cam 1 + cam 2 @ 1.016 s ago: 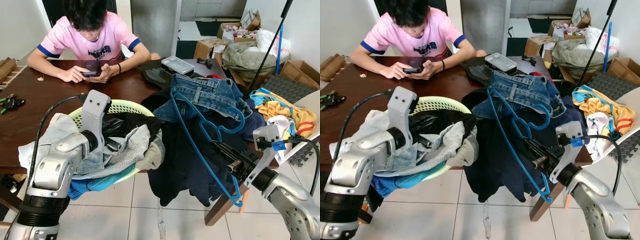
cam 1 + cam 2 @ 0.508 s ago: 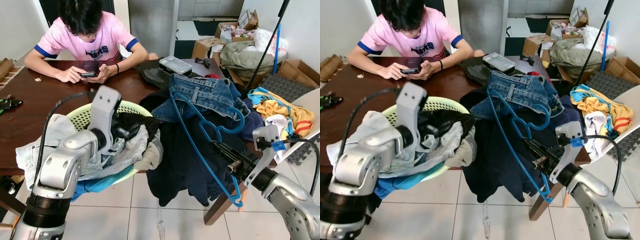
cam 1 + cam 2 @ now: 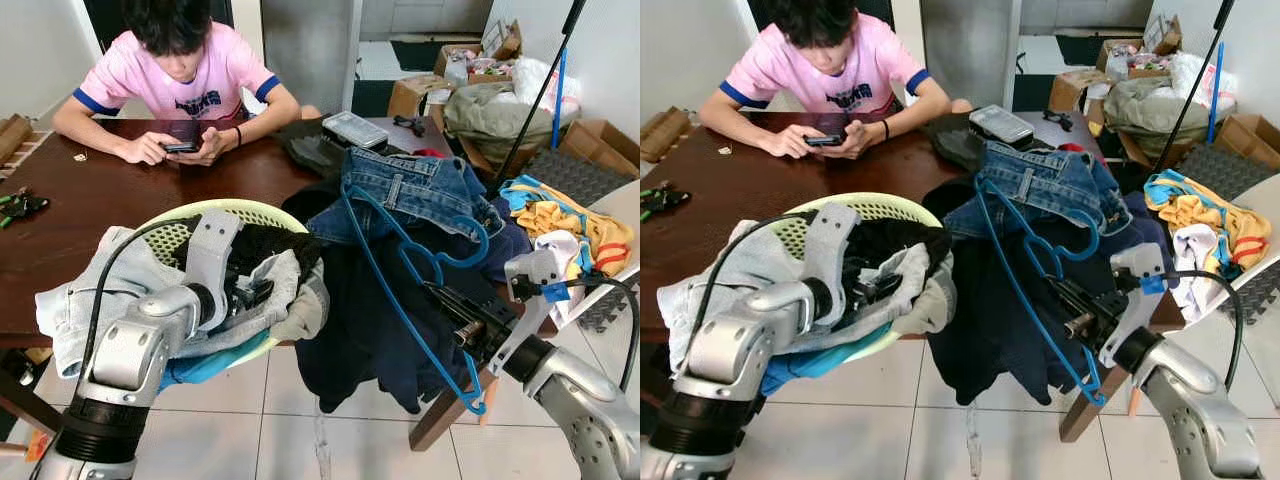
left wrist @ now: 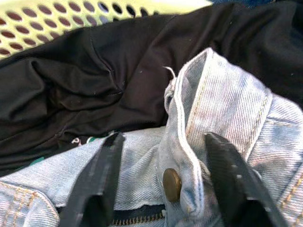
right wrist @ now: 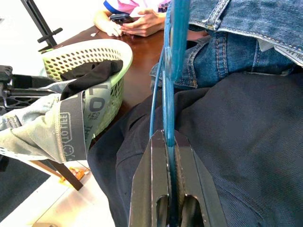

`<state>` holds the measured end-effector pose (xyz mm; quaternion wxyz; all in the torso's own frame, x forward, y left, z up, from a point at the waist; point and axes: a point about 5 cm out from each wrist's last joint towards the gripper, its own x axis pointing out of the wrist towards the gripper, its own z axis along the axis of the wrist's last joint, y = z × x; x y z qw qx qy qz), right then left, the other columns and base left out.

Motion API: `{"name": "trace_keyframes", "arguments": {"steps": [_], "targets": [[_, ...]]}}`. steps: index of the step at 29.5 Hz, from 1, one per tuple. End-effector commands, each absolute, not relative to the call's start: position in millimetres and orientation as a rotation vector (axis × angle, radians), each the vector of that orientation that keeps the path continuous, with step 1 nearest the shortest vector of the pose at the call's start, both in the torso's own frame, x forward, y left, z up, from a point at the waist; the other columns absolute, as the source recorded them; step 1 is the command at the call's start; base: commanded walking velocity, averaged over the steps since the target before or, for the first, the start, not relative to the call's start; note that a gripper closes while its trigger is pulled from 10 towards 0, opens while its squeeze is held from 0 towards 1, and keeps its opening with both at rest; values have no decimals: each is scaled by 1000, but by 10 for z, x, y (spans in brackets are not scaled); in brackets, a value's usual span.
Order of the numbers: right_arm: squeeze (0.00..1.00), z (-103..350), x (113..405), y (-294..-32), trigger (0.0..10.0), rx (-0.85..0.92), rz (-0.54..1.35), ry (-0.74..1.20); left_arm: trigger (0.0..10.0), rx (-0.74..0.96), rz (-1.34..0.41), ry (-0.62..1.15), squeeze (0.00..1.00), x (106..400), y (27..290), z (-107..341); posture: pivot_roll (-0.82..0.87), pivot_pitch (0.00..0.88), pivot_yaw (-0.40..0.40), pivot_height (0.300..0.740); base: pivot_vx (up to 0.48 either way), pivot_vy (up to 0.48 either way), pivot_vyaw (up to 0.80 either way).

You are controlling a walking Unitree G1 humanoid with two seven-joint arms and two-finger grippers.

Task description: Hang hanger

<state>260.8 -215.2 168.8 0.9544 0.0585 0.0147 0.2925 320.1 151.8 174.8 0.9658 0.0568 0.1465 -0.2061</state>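
A blue plastic hanger (image 5: 170, 47) stands on edge over a pile of clothes, its hook lying against the blue jeans (image 3: 410, 190) on the table corner. My right gripper (image 5: 168, 139) is shut on the hanger's shoulder, out past the table edge. My left gripper (image 4: 163, 184) is down in the green laundry basket (image 3: 235, 210). It is open, one finger (image 4: 94, 189) on each side of the buttoned waistband of a pale denim garment (image 3: 100, 290). A black garment (image 4: 94, 85) lies just beyond it in the basket.
A person in a pink shirt (image 3: 180, 80) sits at the far side of the brown table (image 3: 80, 200) with a phone. Dark navy clothes (image 3: 370, 330) hang off the table edge. Colourful clothes (image 3: 570, 225), cardboard boxes (image 3: 420, 95) and a black pole (image 3: 530, 100) stand to the right.
My left arm has dropped lower into the basket, bringing its gripper onto the pale denim. The right gripper and the hanger have held still.
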Motion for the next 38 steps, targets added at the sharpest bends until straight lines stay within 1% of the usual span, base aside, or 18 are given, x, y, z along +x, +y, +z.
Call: {"name": "trace_keyframes", "arguments": {"steps": [1, 12, 14, 16, 17, 18, 20, 21, 22, 23, 24, 25, 26, 27, 28, 30, 34, 38], "targets": [[0, 1683, 2585, -2191, 10000, 107, 582, 32, 0, 127, -402, 349, 0, 3186, 1553, 1626, -31, 128, -4, 740, 0, 0, 0], [0, 1690, 2598, -2190, 10000, 102, 585, 31, 0, 140, -382, 359, 0, 3203, 1610, 1602, -31, 118, -4, 740, 0, 0, 0], [0, 1699, 2604, -2190, 10000, 99, 585, 28, 0, 144, -322, 294, 0, 3276, 1706, 1751, -33, 115, -4, 740, 0, 0, 0], [0, 1699, 2604, -2190, 10000, 99, 585, 28, 0, 144, -322, 294, 0, 3276, 1706, 1751, -33, 115, -4, 740, 0, 0, 0], [0, 1704, 2606, -2190, 10000, 98, 584, 26, 0, 140, -266, 227, 0, 3332, 1773, 1900, -33, 115, -4, 740, 0, 0, 0], [0, 1704, 2606, -2190, 10000, 98, 584, 26, 0, 140, -266, 227, 0, 3332, 1773, 1900, -33, 115, -4, 740, 0, 0, 0], [0, 1708, 2617, -2189, 10000, 98, 581, 21, 0, 123, -140, -57, 0, 3432, 1899, 2522, -31, 106, -3, 740, 0, 0, 0], [0, 1709, 2620, -2187, 10000, 99, 580, 19, 0, 117, -100, -171, 0, 3429, 1936, 2775, -31, 106, -3, 740, 0, 0, 0], [0, 1713, 2628, -2186, 10000, 100, 579, 16, 431, 131, -71, -292, 0, 3400, 1955, 3041, -27, 106, -5, 740, 0, 0, 0], [0, 1715, 2632, -2185, 10000, 101, 579, 15, 431, 144, -58, -358, 0, 3374, 1961, 3186, -27, 106, -5, 740, 0, 0, 0], [0, 1720, 2639, -2181, 10000, 105, 578, 10, 10000, 192, -40, -448, 0, 3325, 1944, 3386, -23, 105, -4, 740, 0, 0, 0], [0, 1720, 2639, -2181, 10000, 105, 578, 10, 10000, 192, -40, -448, 0, 3325, 1944, 3386, -23, 105, -4, 740, 0, 0, 0], [0, 1723, 2644, -2177, 10000, 107, 578, 7, 10000, 226, -27, -508, 0, 3286, 1930, 3518, -24, 105, -4, 740, 0, 0, 0], [0, 1727, 2653, -2171, 10000, 111, 576, 1, 10000, 254, -15, -621, 0, 3193, 1875, 3772, -24, 104, 0, 740, 0, 0, 0], [0, 1727, 2653, -2171, 10000, 111, 576, 1, 10000, 254, -15, -621, 0, 3193, 1875, 3772, -24, 104, 0, 740, 0, 0, 0], [0, 1733, 2663, -2169, 10000, 115, 573, -4, 10000, 300, 3, -716, 0, 3110, 1830, 3969, -19, 101, 1, 740, 0, 0, 0], [0, 1737, 2675, -2163, 10000, 121, 570, -10, 10000, 326, 45, -778, 0, 3081, 1842, 4138, -13, 97, 5, 740, 0, 0, 0], [0, 1739, 2682, -2155, 10000, 128, 565, -20, 10000, 287, 19, -861, 0, 3045, 1763, 4379, -11, 93, 14, 740, 0, 0, 0]]}}
